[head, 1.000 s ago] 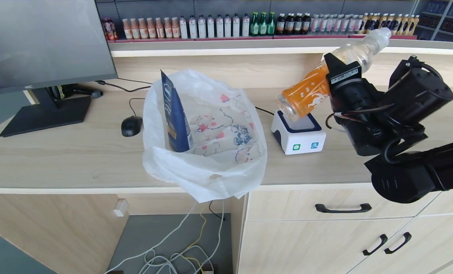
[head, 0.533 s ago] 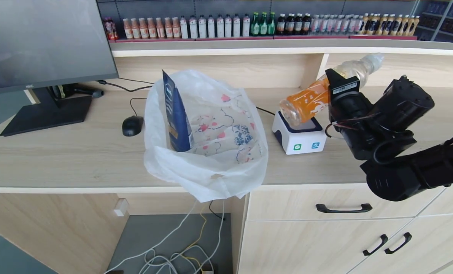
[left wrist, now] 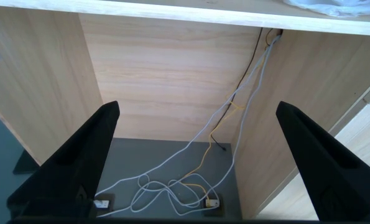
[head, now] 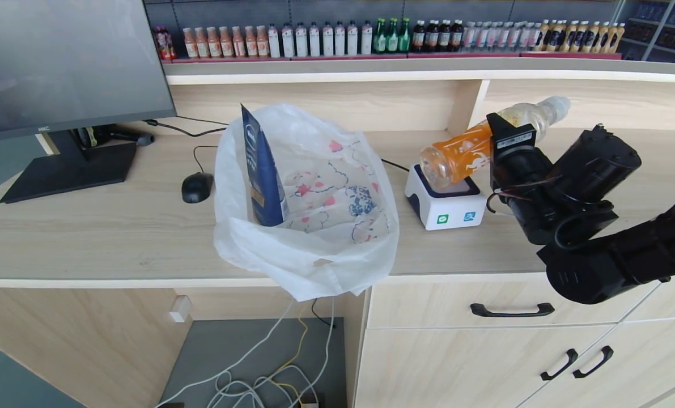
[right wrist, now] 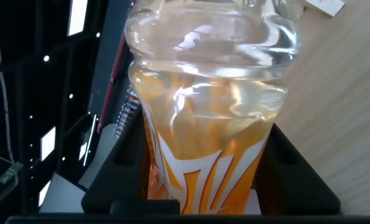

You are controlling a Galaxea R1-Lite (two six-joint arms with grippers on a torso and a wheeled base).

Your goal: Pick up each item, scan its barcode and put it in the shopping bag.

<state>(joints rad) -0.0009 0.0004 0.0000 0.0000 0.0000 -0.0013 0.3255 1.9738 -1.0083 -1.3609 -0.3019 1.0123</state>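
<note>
Now the right hand (head: 504, 136) sits lower than a second ago. The orange drink bottle (head: 462, 152) it grips has dropped with it and tipped closer to level. Its capped end, which reached up to the far shelf edge before, is down in front of the wooden back panel. Over the last half second the shift is slight, a small sink toward the scanner (head: 445, 207). The shopping bag (head: 309, 249), the blue pouch (head: 260, 170) standing inside it and the scanner lie as they did.

The right hand is clenched around the bottle at the top of its orange label, the clear neck and cap pointing far and right past the fingers. The orange base points left and near, hanging just above the scanner's dark window; whether it touches cannot be told. In the right wrist view the bottle (right wrist: 203, 124) runs out between the two black fingers (right wrist: 119, 168).

The scanner stands on the surface (head: 88, 226) just right of the bag, which slumps over the near edge.

The left hand (left wrist: 197, 112) is spread wide and holds nothing, facing the alcove under the surface where cables (left wrist: 172, 186) lie on the floor.
</note>
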